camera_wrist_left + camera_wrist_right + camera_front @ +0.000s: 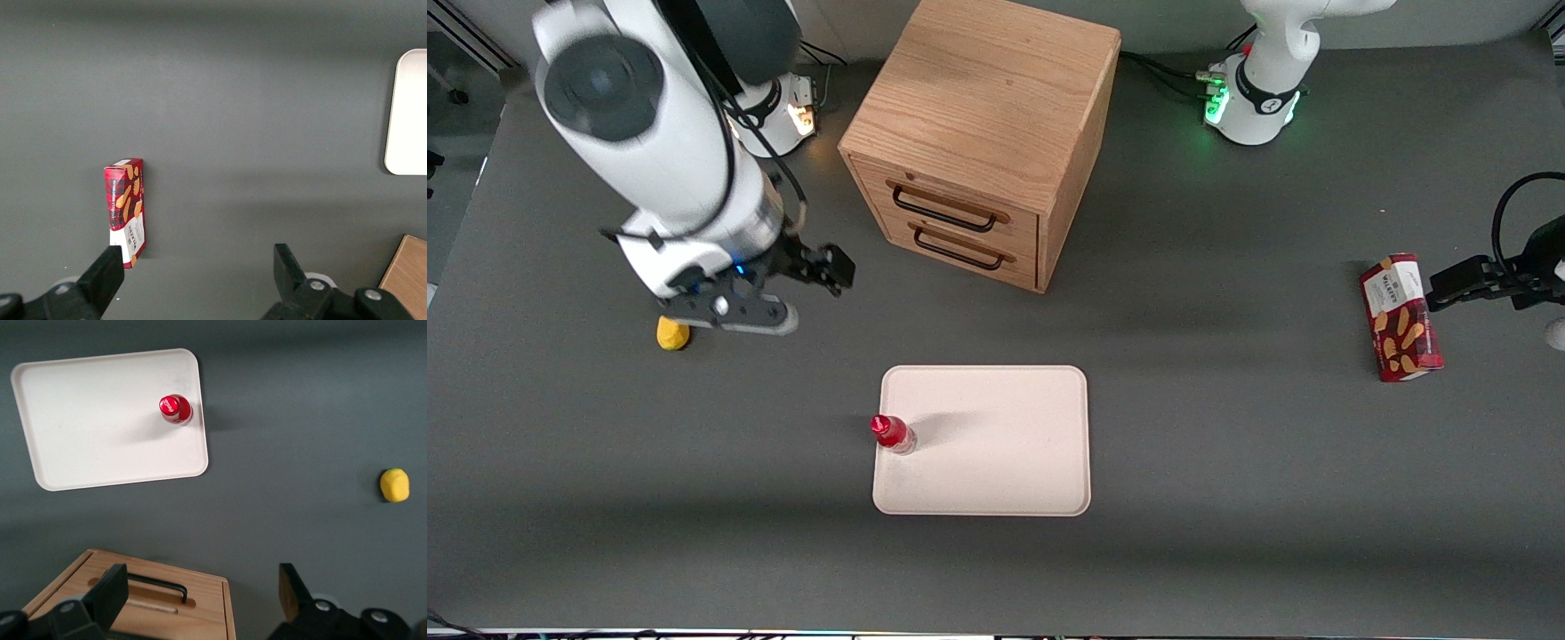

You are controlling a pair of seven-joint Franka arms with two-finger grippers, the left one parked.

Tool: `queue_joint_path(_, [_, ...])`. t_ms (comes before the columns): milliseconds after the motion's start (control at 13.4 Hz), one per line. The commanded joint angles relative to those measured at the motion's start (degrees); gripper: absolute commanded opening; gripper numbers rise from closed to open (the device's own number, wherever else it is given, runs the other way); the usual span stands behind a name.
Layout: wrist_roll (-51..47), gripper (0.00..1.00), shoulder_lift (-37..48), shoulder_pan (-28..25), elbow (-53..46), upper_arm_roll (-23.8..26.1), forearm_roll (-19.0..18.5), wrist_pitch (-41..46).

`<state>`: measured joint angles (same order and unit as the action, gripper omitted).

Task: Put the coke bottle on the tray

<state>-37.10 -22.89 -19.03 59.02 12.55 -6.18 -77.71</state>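
Observation:
The coke bottle, small and red with a red cap, stands upright on the pale cream-pink tray, close to the tray's edge toward the working arm's end. The right wrist view shows the bottle from above on the tray. My right gripper is open and empty. It hangs raised above the table, well apart from the bottle and farther from the front camera than the tray, between the lemon and the drawer cabinet. In the right wrist view the gripper has its two fingers spread wide, with nothing between them.
A wooden two-drawer cabinet stands farther from the front camera than the tray; its drawer front shows in the right wrist view. A yellow lemon lies under the working arm. A red snack box lies toward the parked arm's end.

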Motion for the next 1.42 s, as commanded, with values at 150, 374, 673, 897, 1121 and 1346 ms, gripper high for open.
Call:
queue_joint_path(150, [0.18,1.00,11.79,-0.04,11.61,-0.33,2.58,0.46])
queue_joint_path(374, [4.90,1.00,17.94,3.89,18.91,-0.33,2.76,-0.25])
queue_joint_path(673, [17.56,1.00,26.30,12.51,27.27,-0.59,4.42,-1.65])
queue_joint_path(897, [25.74,1.00,31.49,15.25,33.60,-4.18,4.51,-3.85])
queue_joint_path(1121, [32.42,1.00,32.29,15.34,36.77,-10.60,5.65,-6.31])
queue_joint_path(1346, [34.73,1.00,31.24,17.26,37.39,-12.63,5.66,-7.90])
